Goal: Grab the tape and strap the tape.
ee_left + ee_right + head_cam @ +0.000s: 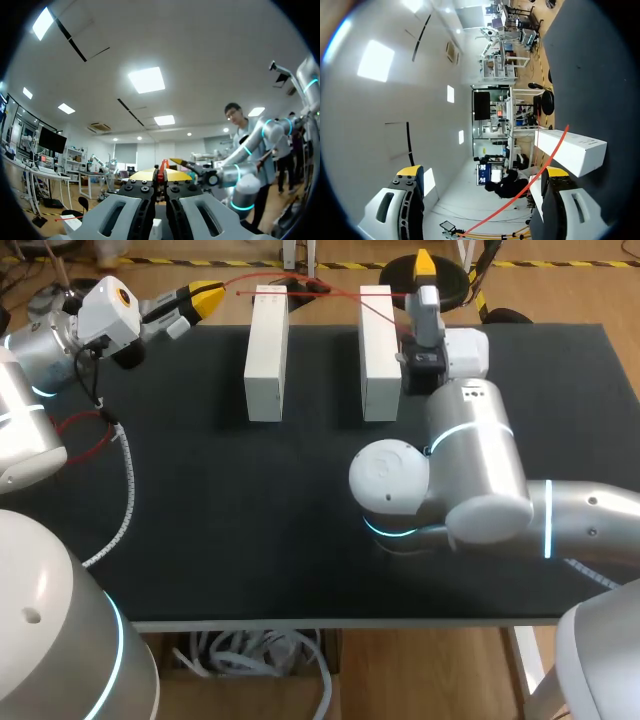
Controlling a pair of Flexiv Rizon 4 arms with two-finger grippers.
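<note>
Nearest me, the bulk of my right arm (470, 490) lies over the black table (250, 530) and covers part of it, so I cannot say what sits beneath. Further out stand two white blocks, the left block (266, 355) and the right block (378, 355), upright and apart. The red tape (510, 199) runs as a thin line across their far ends, near the table's far edge. My left gripper (160, 175) is out beyond the left block with its yellow tips pressed together on the tape's end, so I judge the grab done. My right gripper (484, 172) is beyond the right block with its fingers spread wide. The tape passes between them without either finger touching it, so nothing is clamped on that side. The strapping is what remains, I think: the line is only drawn across the blocks, not wrapped or fastened. From above, the tape is too thin to tell whether it rests on the block tops or hangs just clear, and its far end past my right gripper is lost. A red loop (88, 438) by my left arm could be cable or spare tape; I cannot tell.
</note>
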